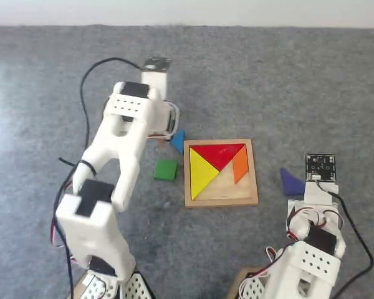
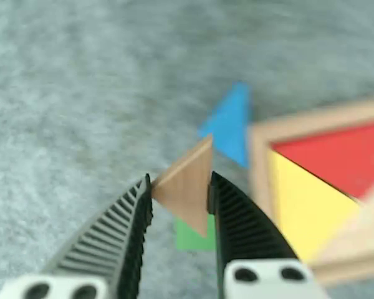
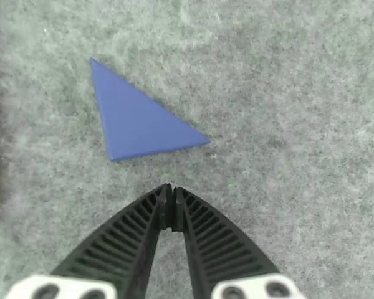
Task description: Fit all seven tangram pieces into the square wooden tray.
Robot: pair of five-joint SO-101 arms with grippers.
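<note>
In the high view, the grey counter carries the square wooden tray. It holds a red triangle, a yellow triangle and an orange piece. A green square and a light blue triangle lie beside it. Up close, the left claw pinches a tan triangle. The right claw is pressed together, empty, near a dark blue triangle.
</note>
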